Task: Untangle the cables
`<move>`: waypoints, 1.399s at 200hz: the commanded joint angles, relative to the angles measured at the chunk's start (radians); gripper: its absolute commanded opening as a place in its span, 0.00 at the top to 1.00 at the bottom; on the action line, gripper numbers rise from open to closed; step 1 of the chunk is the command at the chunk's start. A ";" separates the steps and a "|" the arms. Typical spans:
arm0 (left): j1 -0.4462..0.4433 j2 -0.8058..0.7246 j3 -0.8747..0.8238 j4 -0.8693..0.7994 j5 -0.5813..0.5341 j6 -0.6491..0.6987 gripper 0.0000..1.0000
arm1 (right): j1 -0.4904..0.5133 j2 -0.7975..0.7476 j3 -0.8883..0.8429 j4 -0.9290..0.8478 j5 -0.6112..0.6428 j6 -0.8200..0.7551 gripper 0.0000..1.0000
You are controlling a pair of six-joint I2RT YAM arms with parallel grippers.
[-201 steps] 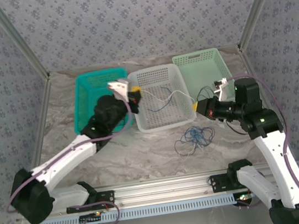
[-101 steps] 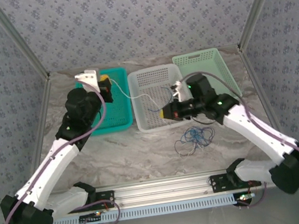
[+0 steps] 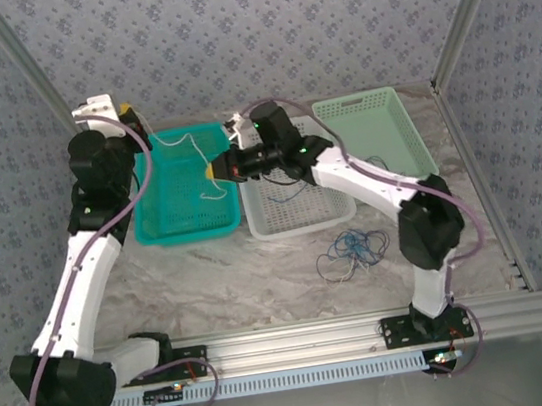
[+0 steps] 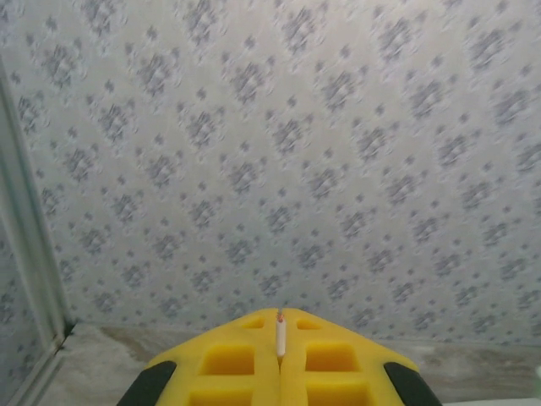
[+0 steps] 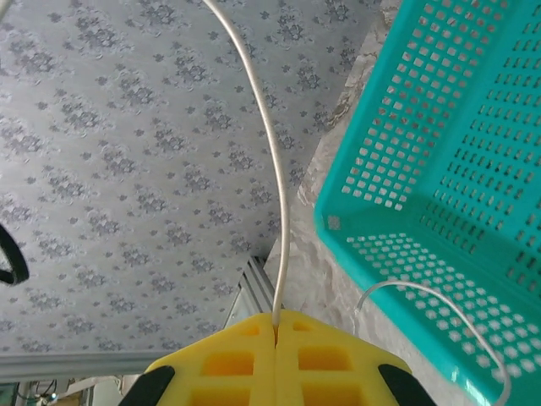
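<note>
Plainly, left gripper (image 4: 280, 320) and right gripper (image 5: 276, 321) each pinch the pale cable (image 5: 280, 211).

You had the overhead camera set high behind the arm bases, looking down and forward across the whole table (image 3: 260, 265) to the patterned wall (image 3: 247, 35) at the back. Your left wrist camera sat close behind the left gripper (image 4: 280, 355) and faced that wall almost level. Your right wrist camera sat just as close behind the right gripper (image 5: 276, 342), tilted past it onto a corner of the teal basket (image 5: 473, 127) and the pale cable (image 5: 269, 152), both of which the overhead view also took in.
</note>
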 commanded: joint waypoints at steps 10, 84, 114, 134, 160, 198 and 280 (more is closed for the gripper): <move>0.024 0.079 -0.004 -0.056 0.024 0.023 1.00 | -0.001 0.188 0.125 0.031 -0.033 0.056 1.00; 0.038 0.295 0.009 -0.160 0.002 -0.004 1.00 | -0.006 0.351 0.313 -0.037 0.004 0.056 0.33; 0.037 0.321 0.031 -0.211 -0.011 -0.043 0.91 | -0.011 0.254 0.308 -0.158 0.050 -0.041 0.26; 0.038 0.326 0.033 -0.233 -0.055 -0.074 0.88 | -0.016 0.209 0.340 -0.332 0.099 -0.121 0.22; 0.038 0.351 0.055 -0.278 -0.077 -0.088 0.84 | -0.019 0.158 0.353 -0.497 0.112 -0.191 0.19; 0.035 0.384 0.109 -0.377 -0.051 -0.104 0.40 | -0.038 -0.051 0.171 -0.542 0.201 -0.303 0.18; -0.175 0.148 -0.154 -0.113 0.141 -0.123 0.01 | -0.249 -0.703 -0.552 -0.700 0.490 -0.308 0.30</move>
